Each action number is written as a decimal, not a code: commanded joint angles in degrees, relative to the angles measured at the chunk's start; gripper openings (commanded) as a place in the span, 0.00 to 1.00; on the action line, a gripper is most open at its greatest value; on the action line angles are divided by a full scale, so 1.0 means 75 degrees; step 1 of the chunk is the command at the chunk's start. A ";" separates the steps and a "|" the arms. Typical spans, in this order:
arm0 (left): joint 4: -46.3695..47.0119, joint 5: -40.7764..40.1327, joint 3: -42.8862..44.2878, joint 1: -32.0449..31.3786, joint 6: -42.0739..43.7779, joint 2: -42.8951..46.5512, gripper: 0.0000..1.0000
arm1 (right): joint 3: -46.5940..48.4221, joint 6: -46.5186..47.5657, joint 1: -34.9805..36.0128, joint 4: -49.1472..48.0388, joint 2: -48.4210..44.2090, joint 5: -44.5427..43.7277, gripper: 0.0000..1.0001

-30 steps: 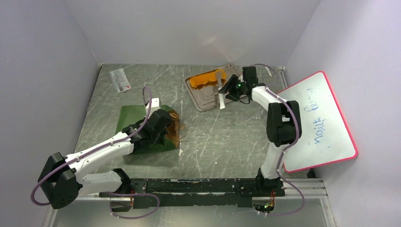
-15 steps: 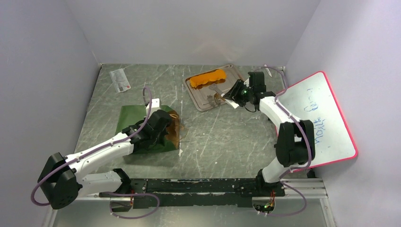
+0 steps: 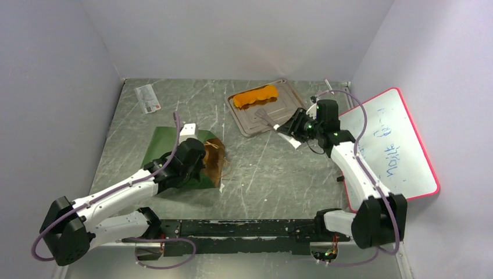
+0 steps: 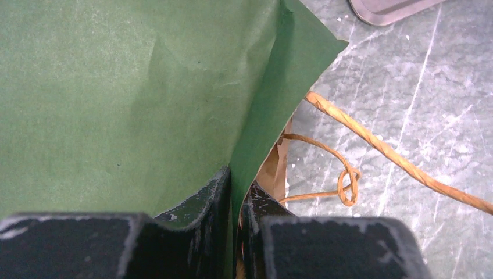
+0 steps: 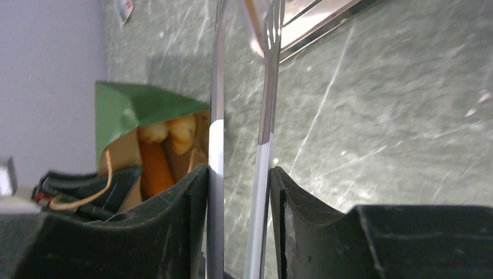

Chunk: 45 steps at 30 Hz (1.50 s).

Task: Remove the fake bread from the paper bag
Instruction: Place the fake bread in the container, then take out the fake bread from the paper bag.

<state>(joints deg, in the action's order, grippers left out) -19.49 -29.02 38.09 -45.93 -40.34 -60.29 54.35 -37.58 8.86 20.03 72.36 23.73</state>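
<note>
The dark green paper bag (image 3: 165, 145) lies on its side at the left, its brown mouth facing right. My left gripper (image 3: 200, 165) is shut on the bag's upper mouth edge (image 4: 256, 133), as the left wrist view (image 4: 237, 180) shows. Tan cord handles (image 4: 378, 145) lie on the table. Through the mouth the right wrist view shows orange and golden bread pieces (image 5: 156, 165) inside the bag (image 5: 134, 107). One long orange bread (image 3: 256, 96) lies on the grey tray (image 3: 234, 113). My right gripper (image 3: 295, 125) is shut on metal tongs (image 5: 264, 87), their tips over the tray's near edge (image 3: 268, 119).
A white board with a red rim (image 3: 389, 148) leans at the right wall, beside my right arm. A small printed card (image 3: 147, 97) lies at the back left. Walls close in the table on three sides.
My right gripper has drawn the tongs back off the orange bread, towards the front right, leaving the bread on the tray. My left gripper has shifted slightly with the bag's edge.
</note>
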 commanded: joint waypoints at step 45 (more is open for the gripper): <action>0.0191 0.0749 0.0705 0.0023 0.0245 -0.0037 0.07 | -0.1603 -0.1332 0.3501 -0.0477 -0.1915 0.1263 0.17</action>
<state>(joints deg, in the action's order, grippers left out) -19.99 -25.10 41.76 -45.91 -38.50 -61.60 42.89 -45.32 33.71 21.32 57.19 34.89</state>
